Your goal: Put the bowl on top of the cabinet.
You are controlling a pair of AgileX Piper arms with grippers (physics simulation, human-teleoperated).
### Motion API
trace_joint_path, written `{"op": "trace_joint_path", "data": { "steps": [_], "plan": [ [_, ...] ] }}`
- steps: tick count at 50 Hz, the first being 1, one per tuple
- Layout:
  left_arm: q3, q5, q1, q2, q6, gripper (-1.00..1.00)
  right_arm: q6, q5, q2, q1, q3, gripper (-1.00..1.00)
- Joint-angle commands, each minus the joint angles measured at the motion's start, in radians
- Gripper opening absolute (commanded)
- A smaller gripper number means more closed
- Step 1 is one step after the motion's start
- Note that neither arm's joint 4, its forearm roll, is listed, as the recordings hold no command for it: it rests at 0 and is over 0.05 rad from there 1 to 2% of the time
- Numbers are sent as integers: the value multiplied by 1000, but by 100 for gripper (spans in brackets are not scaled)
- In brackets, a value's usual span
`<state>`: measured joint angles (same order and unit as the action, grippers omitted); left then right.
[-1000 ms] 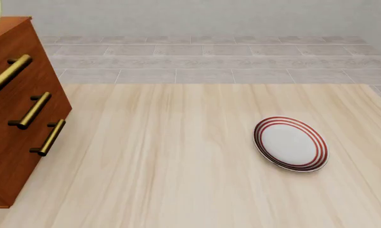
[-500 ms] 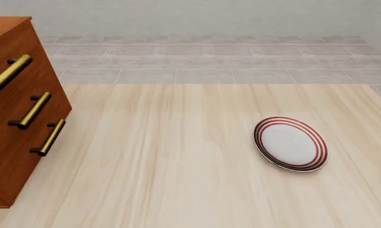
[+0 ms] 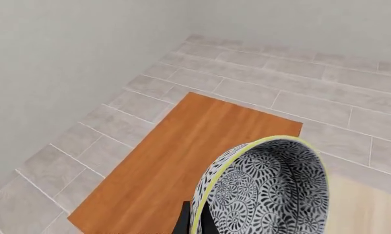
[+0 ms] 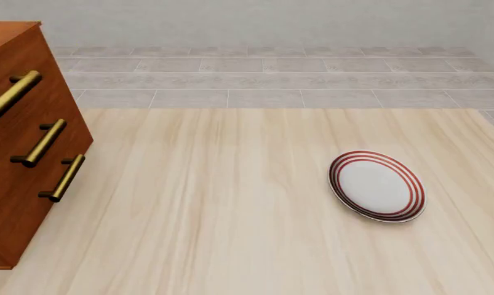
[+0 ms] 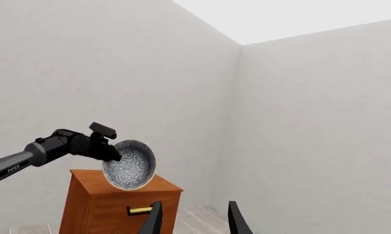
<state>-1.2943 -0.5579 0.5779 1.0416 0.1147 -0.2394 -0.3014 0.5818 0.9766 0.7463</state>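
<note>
The bowl, white with a dense dark floral pattern and a yellowish rim, hangs tilted on its side above the flat top of the reddish-brown cabinet. My left gripper is shut on the bowl's rim. In the right wrist view the left gripper holds the bowl just over the cabinet, apart from its top. My right gripper is open with nothing between its fingers, far from the cabinet. The front view shows only the cabinet at the left; bowl and grippers are outside it.
A flat white plate with red rings lies on the wooden table at the right. Grey tiled floor and pale walls lie behind the table. The cabinet's three brass handles face the table's middle.
In the front view the bowl's edge at the top left corner has slid out of the picture. The plate and cabinet have not moved.
</note>
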Motion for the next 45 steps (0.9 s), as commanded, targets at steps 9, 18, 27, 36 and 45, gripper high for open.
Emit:
{"op": "trace_joint_path", "data": {
  "steps": [9, 18, 27, 36, 45],
  "plan": [
    [59, 49, 47, 13, 13, -100, 1, -8, 8, -4, -3, 100],
    [89, 75, 59, 24, 20, -100, 0, -11, 11, -5, -5, 100],
    [107, 95, 78, 36, 30, -100, 1, -12, 14, -8, -6, 100],
    [119, 116, 90, 55, 35, -100, 3, -15, 14, -1, -10, 100],
    [120, 132, 92, 94, 26, -100, 6, -19, 21, -4, -12, 100]
  ]
}}
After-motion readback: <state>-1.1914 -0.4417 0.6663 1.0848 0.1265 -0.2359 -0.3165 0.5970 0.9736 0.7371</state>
